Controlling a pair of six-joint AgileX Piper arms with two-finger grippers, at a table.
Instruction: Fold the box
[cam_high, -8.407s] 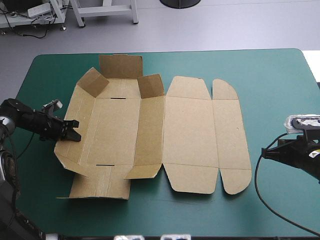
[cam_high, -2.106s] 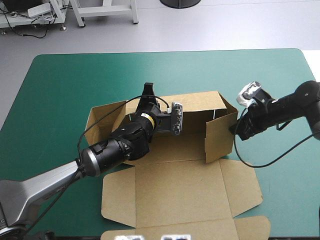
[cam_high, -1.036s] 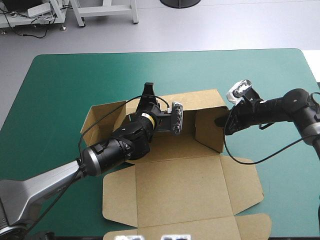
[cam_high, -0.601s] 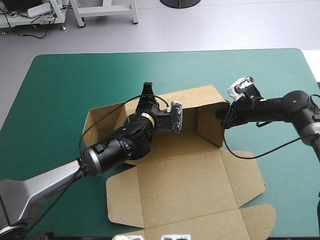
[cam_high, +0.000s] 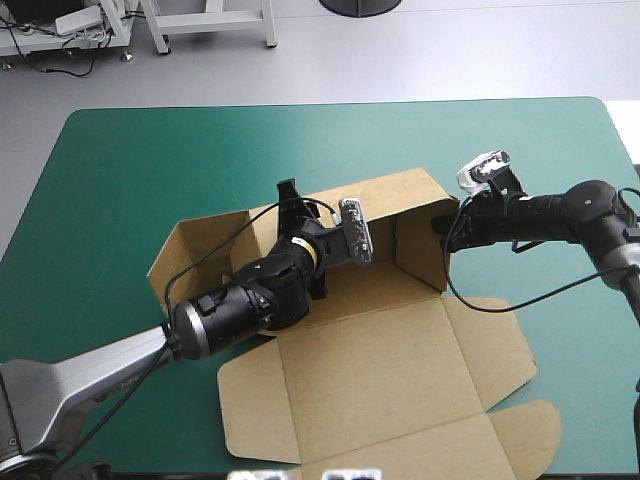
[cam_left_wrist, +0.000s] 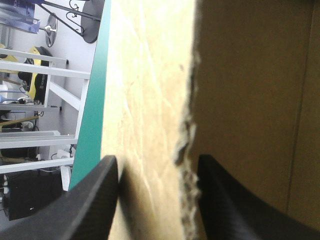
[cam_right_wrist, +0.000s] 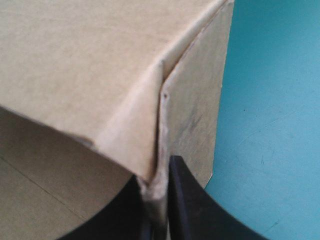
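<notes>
The brown box (cam_high: 380, 370) sits mid-table as an open tray with walls raised and its lid lying flat toward the near edge. My left arm reaches over the tray. Its gripper (cam_high: 288, 192) is at the far wall (cam_high: 390, 190), and in the left wrist view it (cam_left_wrist: 159, 162) stands open, one black finger (cam_left_wrist: 97, 200) on each side of the wall's ragged top edge (cam_left_wrist: 187, 140). My right gripper (cam_high: 440, 228) is at the tray's right far corner. In the right wrist view it (cam_right_wrist: 157, 185) is shut on the box's corner fold (cam_right_wrist: 160, 125).
Bare teal-green cover (cam_high: 120, 170) lies left of and beyond the box, and more of it (cam_high: 580, 330) lies to the right under my right arm. The lid's rounded flap (cam_high: 530, 440) comes close to the table's near edge.
The box has turned a little, its left end swinging nearer and leftward and the lid sliding right. My left arm turned at the far wall. The right gripper kept its hold on the corner.
</notes>
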